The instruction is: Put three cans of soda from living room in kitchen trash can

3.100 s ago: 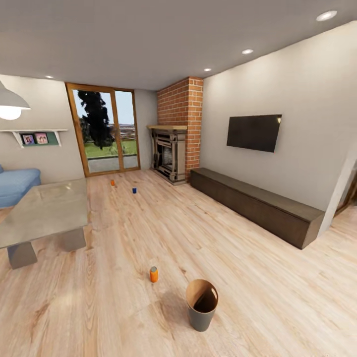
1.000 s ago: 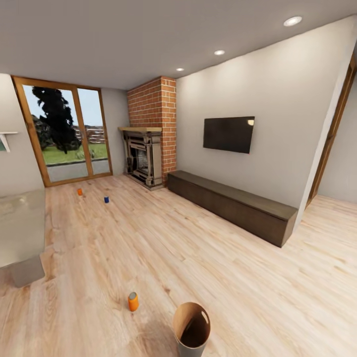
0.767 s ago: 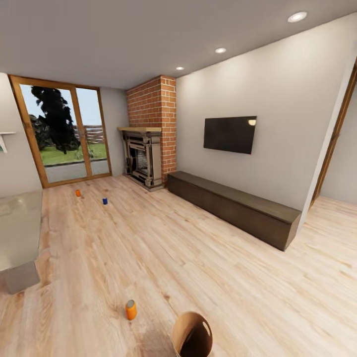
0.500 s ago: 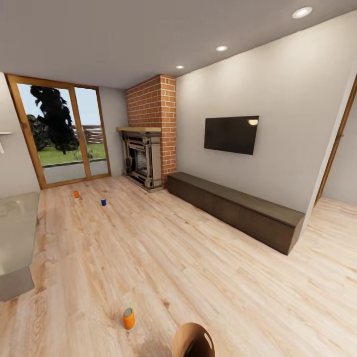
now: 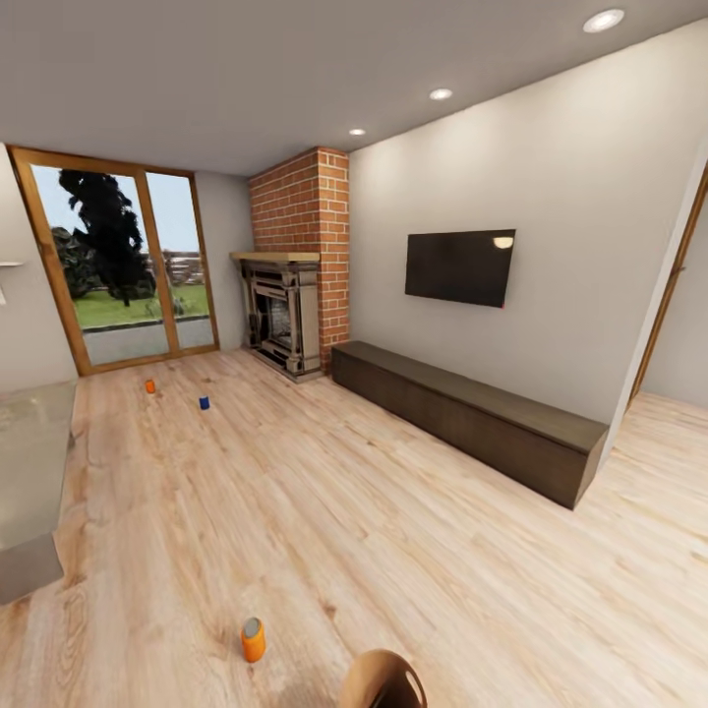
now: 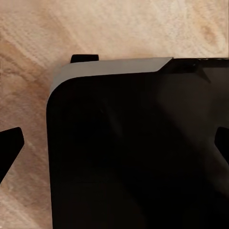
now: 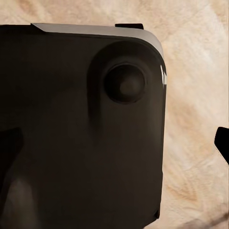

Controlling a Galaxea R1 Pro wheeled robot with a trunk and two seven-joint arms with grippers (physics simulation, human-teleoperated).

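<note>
A living room with a light wood plank floor (image 5: 374, 511) is seen from the head view. One orange can of soda (image 5: 253, 640) stands upright on the floor at about 7 o'clock, near the lower edge. Just beside it, toward 5 o'clock, the brown rim of the tash can (image 5: 382, 680) is cut off by the lower edge. A second orange can (image 5: 149, 386) and the dark blue can (image 5: 204, 402) stand near each other far off between 8 and 9 o'clock, before the wood-framed glass doors (image 5: 123, 265). A brick fireplace (image 5: 295, 265) is seen at 11 o'clock, and a grey tabletop (image 5: 29, 472) at 9 o'clock.

In the wrist views, dark fingertips are seen at opposite edges, so the left gripper (image 6: 114, 145) and right gripper (image 7: 114, 143) are both spread wide, holding nothing, above a dark robot body.
</note>
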